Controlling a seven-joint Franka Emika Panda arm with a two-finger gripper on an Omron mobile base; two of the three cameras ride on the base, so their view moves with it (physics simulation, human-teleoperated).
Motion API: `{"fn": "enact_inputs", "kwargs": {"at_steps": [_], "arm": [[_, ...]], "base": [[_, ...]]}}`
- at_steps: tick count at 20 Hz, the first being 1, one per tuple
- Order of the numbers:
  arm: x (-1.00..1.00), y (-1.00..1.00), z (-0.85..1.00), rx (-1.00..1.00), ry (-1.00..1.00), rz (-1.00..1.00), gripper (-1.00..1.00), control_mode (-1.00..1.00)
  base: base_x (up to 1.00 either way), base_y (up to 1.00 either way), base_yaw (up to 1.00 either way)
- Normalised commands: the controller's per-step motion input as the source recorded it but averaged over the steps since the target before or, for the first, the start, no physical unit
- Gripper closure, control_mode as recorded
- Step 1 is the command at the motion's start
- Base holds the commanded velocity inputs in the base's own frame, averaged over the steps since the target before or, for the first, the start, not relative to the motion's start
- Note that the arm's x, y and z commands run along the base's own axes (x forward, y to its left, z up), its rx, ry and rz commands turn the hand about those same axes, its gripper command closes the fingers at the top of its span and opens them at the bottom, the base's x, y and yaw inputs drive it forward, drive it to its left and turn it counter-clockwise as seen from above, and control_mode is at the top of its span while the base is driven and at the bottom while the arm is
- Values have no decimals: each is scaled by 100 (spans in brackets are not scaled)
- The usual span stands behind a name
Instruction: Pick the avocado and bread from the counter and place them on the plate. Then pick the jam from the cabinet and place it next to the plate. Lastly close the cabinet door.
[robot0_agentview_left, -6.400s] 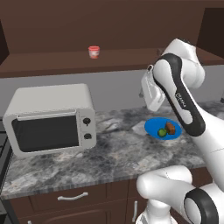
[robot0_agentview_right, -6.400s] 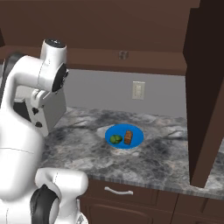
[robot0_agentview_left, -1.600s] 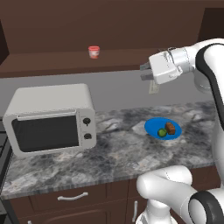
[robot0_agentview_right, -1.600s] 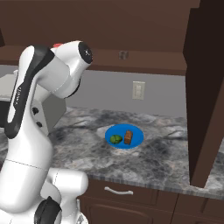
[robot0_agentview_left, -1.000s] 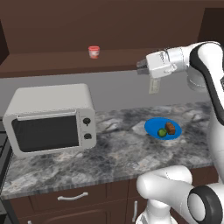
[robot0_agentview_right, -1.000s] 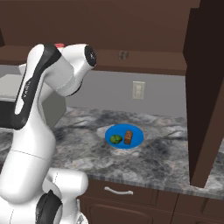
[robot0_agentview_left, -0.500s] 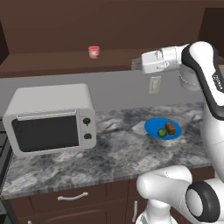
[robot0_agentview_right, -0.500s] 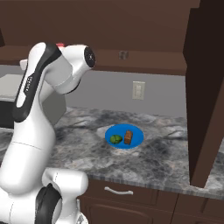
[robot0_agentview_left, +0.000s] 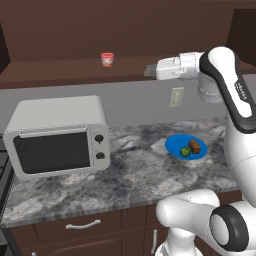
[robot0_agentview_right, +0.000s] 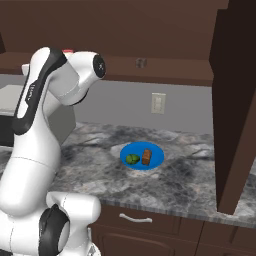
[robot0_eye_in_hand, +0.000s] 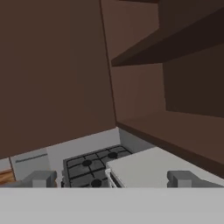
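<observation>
Tool (robot0_agentview_left: 148, 70): wide open, holding nothing, raised level with the cabinet shelf. Left to right: boxy white microwave (robot0_agentview_left: 57, 135) on grey marbled tabletop (robot0_agentview_left: 130, 175); red-lidded jam jar (robot0_agentview_left: 107, 59) on dark brown shelf (robot0_agentview_left: 65, 70); flat blue plate (robot0_agentview_left: 176, 144) carrying green avocado ball (robot0_agentview_left: 185, 151) and brown bread loaf (robot0_agentview_left: 195, 146), a small gap between them.

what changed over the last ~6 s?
The arm rose from in front and to the left of the plate to shelf height and swung the gripper level, toward the jam in the cabinet. Jaws open, nothing taken or released. Unchanged: avocado and bread on the plate, jam on the shelf, cabinet door open, base parked.
</observation>
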Motion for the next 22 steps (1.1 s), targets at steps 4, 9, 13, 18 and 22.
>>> {"fn": "enact_inputs", "kwargs": {"at_steps": [4, 9, 13, 18, 22], "arm": [[10, 0, 8, 0, 3, -6, -100, -100], [4, -2, 16, 0, 4, -5, -100, -100], [2, 0, 11, 0, 3, -5, -100, -100], [0, -2, 1, 0, 1, -5, -100, -100], [0, -3, 0, 0, 0, -1, -100, -100]], "base": [[0, 0, 0], [0, 0, 0], [0, 0, 0], [0, 0, 0], [0, 0, 0]]}}
